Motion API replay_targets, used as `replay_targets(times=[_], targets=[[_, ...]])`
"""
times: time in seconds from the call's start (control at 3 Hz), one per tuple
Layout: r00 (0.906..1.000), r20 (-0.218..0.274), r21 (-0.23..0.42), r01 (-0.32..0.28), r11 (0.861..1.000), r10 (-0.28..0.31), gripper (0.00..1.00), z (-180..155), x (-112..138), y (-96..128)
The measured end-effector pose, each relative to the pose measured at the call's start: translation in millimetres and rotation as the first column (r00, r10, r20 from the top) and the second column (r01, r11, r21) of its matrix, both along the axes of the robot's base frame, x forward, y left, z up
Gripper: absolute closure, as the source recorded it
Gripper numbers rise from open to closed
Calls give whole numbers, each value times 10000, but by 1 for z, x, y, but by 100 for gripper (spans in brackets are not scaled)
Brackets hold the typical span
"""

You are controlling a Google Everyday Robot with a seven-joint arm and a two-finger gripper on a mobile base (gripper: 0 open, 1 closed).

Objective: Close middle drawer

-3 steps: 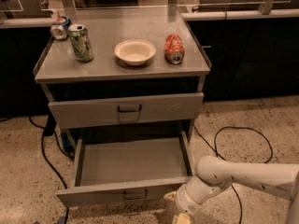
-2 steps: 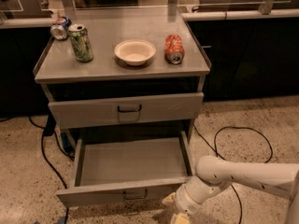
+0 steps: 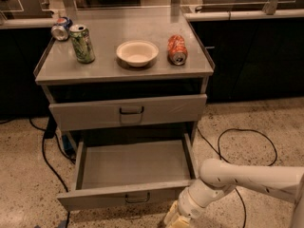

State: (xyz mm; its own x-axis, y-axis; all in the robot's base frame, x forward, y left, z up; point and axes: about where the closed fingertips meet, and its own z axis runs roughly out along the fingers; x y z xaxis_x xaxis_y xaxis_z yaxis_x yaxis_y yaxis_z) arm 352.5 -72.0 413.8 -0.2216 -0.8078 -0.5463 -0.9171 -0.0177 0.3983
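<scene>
Open drawer [image 3: 124, 196] sticking out under the counter's [image 3: 104, 68] front edge, tool [image 3: 176, 218] hovering low beside the drawer's front right corner, grip closing but how far impossible to tell, bowl [image 3: 137, 52] sitting mid-counter.

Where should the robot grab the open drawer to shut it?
The small loop handle, centred on the low front of the middle drawer. Come from the front, because the drawer is pulled out that way. The tool is low, by the front's right end.
</scene>
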Motion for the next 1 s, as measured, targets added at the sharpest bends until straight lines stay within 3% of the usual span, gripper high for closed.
replay_targets(times=[0.33, 0.67, 1.0], targets=[[10000, 0, 0, 0, 10000, 0, 88, 0, 0, 0], [10000, 0, 0, -1, 10000, 1, 100, 0, 0, 0], [9999, 116, -68, -60, 10000, 61, 100, 1, -1, 1]])
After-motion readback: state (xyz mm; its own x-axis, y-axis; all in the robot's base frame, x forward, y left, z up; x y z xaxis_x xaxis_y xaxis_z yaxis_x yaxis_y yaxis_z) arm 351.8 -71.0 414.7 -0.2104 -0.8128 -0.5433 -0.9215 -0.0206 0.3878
